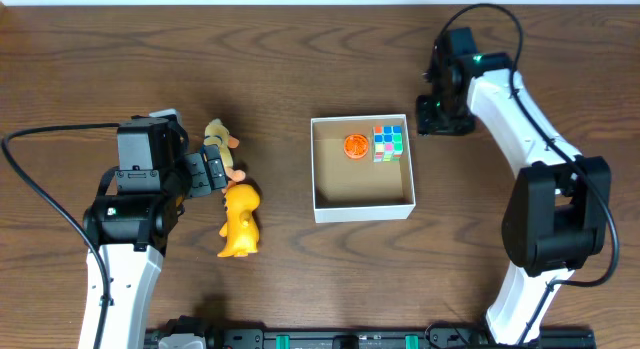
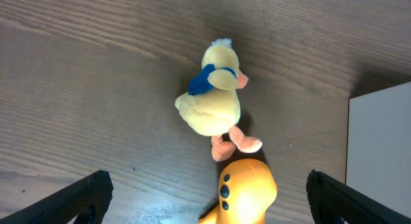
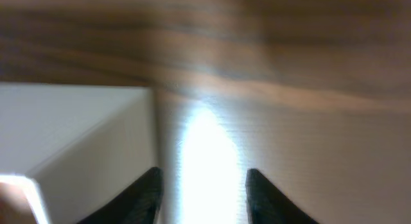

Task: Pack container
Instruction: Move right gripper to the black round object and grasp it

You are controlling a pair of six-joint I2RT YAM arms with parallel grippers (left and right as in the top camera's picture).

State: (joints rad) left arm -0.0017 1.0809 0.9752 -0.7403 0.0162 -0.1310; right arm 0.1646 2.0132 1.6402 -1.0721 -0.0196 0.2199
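We're looking down on the dark wood-grain tabletop (image 1: pixel 300 49), and right near the middle sits the container (image 1: pixel 362 202), a square, shallow, lidless box with thin white walls and a brown cardboard floor. Two things lie in it, both up against its far wall: a small orange round piece (image 1: pixel 355 146) and, just beside it in the far right corner, a multicoloured puzzle cube (image 1: pixel 388 142). The rest of the cardboard floor is bare. Over on the left, the left end effector (image 1: pixel 212 171) hangs high over two toys lying well left of the container. From the left wrist view we see its black fingers (image 2: pixel 83 195) spread wide at the bottom corners, with nothing gripped between them. Ahead of them lies a pale yellow plush duck with a blue scarf and orange feet (image 2: pixel 215 95), and touching those feet is a glossy yellow plastic toy (image 2: pixel 244 192). The white container wall shows at the right edge there. Over to the right side: the right end effector (image 1: pixel 437 117) hovers just outside the container's far right corner. Its wrist view is blurred, but we make out two dark fingers (image 3: pixel 138 195) standing apart over bare wood, gripping nothing, with the white wall just to their left.
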